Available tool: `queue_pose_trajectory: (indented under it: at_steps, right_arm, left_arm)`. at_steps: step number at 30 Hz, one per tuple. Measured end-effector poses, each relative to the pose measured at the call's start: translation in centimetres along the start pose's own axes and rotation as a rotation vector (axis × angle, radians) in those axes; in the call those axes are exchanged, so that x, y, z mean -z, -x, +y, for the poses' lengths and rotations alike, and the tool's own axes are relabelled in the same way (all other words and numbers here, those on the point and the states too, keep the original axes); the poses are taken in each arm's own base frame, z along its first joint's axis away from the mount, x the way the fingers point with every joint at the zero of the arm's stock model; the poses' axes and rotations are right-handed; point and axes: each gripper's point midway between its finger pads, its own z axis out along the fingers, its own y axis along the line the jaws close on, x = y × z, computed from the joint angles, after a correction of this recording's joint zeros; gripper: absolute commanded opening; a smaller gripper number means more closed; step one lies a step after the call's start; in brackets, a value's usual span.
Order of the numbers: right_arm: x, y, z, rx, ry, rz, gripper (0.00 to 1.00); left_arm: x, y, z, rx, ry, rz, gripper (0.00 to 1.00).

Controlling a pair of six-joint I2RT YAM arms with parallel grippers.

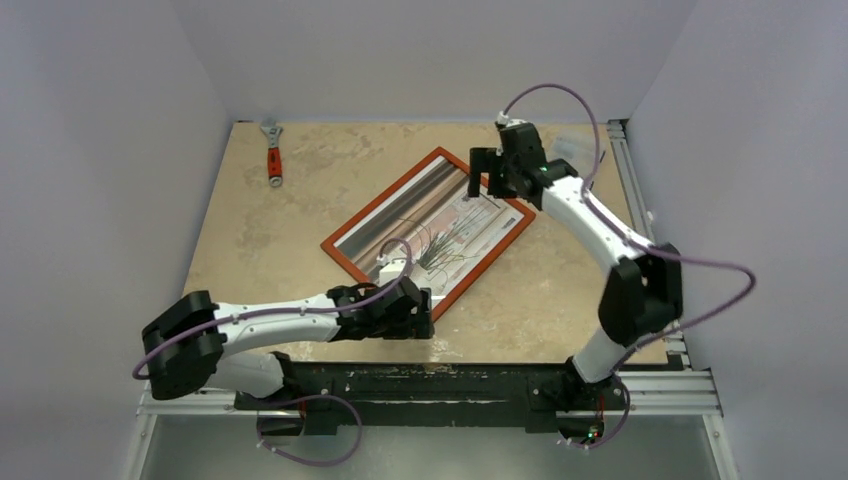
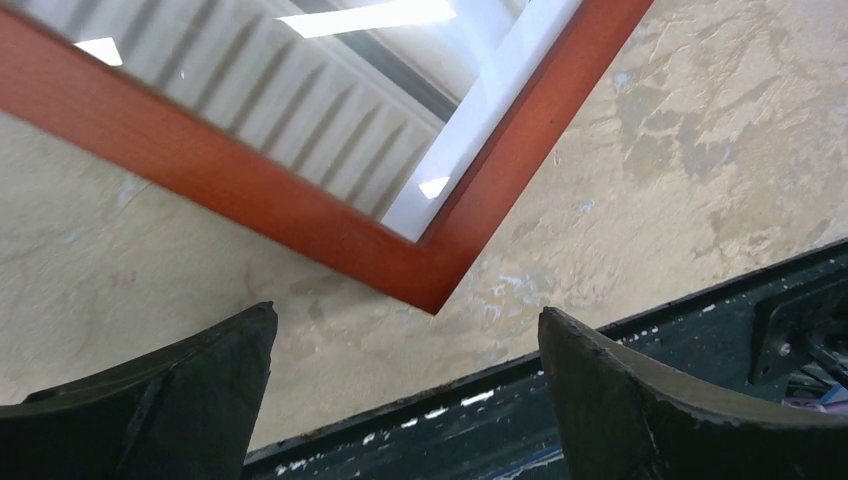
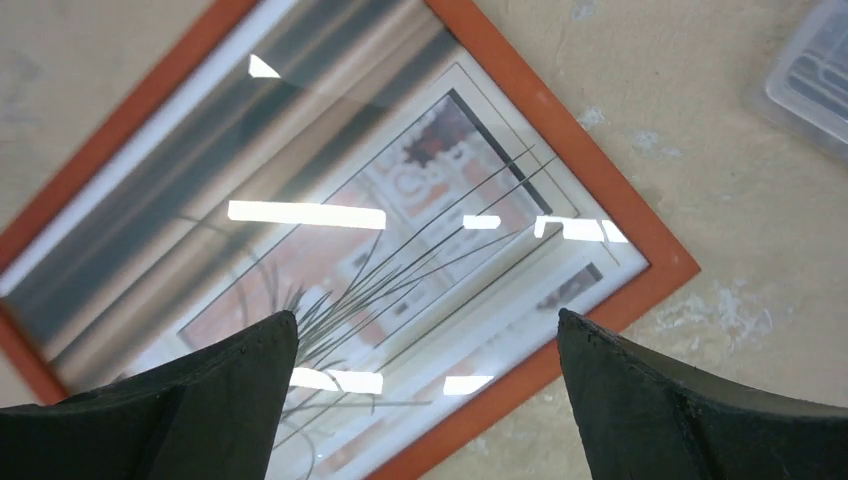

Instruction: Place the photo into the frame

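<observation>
Lying flat and face up on the beige counter (image 1: 270, 240), the photo (image 1: 440, 225) of a grassy plant by striped curtains sat inside the orange-brown wooden frame (image 1: 383, 195), which was turned at a diagonal near the middle of the counter. From above, the print filled the frame's opening, with the narrow border showing all around it. The left gripper (image 1: 418, 310) hung low just beside the frame's nearest corner, its jaws spread wide and holding nothing. In the left wrist view that corner of the frame (image 2: 300, 215) pointed toward the gap between the two dark fingers (image 2: 180, 400) without touching either one, and a strip of the photo (image 2: 300, 100) showed behind glare. A black rail (image 2: 600, 380) at the counter's near edge ran beneath the left gripper (image 2: 405, 320). The right gripper (image 1: 488, 172) hovered over the far right end of the frame, also wide open and empty. Its wrist camera looked down at a slant on the photo (image 3: 400, 220), where bright reflections of ceiling lights streaked the surface, and on the frame's (image 3: 590, 180) right-hand corner, with the right gripper's (image 3: 425, 325) fingers well apart. A small clear plastic box (image 3: 810, 70) rested on the counter just beyond that corner. A red-handled adjustable wrench (image 1: 272, 155) lay at the far left of the counter, well apart from the frame.
</observation>
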Motion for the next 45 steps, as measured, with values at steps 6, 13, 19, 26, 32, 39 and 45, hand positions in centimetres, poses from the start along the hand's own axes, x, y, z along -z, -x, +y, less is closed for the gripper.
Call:
queue_pose_trajectory:
  at_steps: [6, 13, 19, 26, 32, 39, 45]
  right_arm:
    - [8.4, -1.4, -1.7, -0.159, 0.119, -0.154, 0.99]
    - [5.1, -12.5, -4.8, -0.269, 0.072, 0.162, 0.99]
    - [5.2, -19.1, -4.4, -0.317, 0.048, 0.349, 0.97]
    - [3.6, -21.3, -0.4, -0.271, 0.094, 0.412, 0.83]
    - [1.8, -19.9, 1.3, -0.283, 0.103, 0.402, 0.76]
    - [-0.1, -18.5, 2.5, -0.262, 0.071, 0.379, 0.62]
    - [-1.0, -18.2, 1.3, -0.169, -0.058, 0.393, 0.33]
  left_arm:
    - [3.2, 1.8, -0.3, 0.027, -0.063, -0.070, 1.00]
    - [6.8, 7.2, 2.1, 0.137, -0.078, -0.201, 1.00]
    - [11.8, 12.7, 2.1, 0.167, -0.113, -0.331, 1.00]
    - [12.6, 13.8, 1.9, 0.148, -0.122, -0.339, 1.00]
    - [12.1, 13.2, 2.0, 0.141, -0.116, -0.308, 1.00]
    - [12.5, 13.1, 2.5, 0.119, -0.088, -0.302, 1.00]
    - [13.6, 14.1, 2.5, 0.114, -0.086, -0.350, 1.00]
